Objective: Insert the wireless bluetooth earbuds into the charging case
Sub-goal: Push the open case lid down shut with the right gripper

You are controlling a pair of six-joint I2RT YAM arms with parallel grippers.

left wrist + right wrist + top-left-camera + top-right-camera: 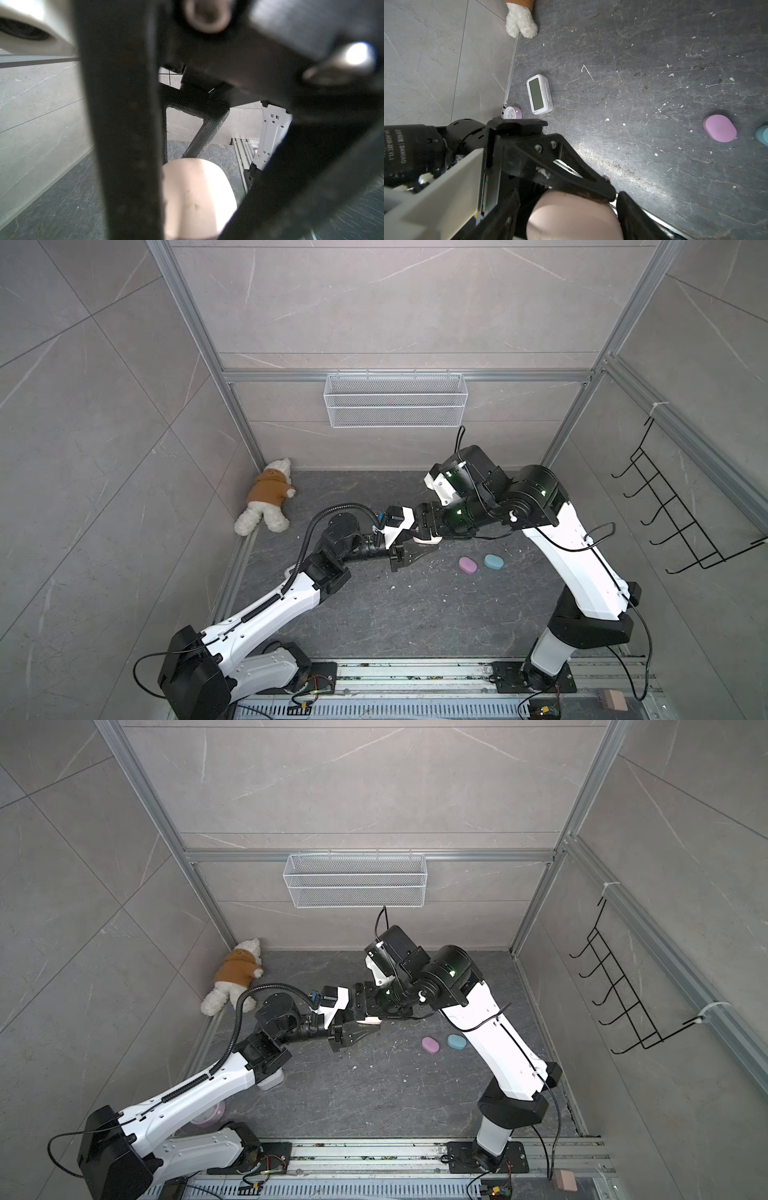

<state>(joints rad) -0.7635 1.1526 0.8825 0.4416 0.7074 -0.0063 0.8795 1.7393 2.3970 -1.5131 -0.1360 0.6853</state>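
A peach oval charging case [428, 540] hangs above the dark floor, held between both grippers in both top views. My left gripper [419, 551] comes in from the left and is shut on the case [197, 197], which fills the gap between its black fingers [124, 166]. My right gripper [426, 531] reaches in from the right, and its fingers [635, 212] close around the same case [575, 218]. One left finger crosses over the case in the right wrist view. No seam or open lid shows. The earbuds are out of view.
A pink oval case [468, 565] and a blue one [493, 561] lie shut on the floor to the right. A teddy bear [266, 499] lies in the back left corner. A white digital clock [539, 94] and a small pink clock [512, 112] sit by the left wall. A wire basket [394, 400] and a hook rack [681, 514] hang on the walls.
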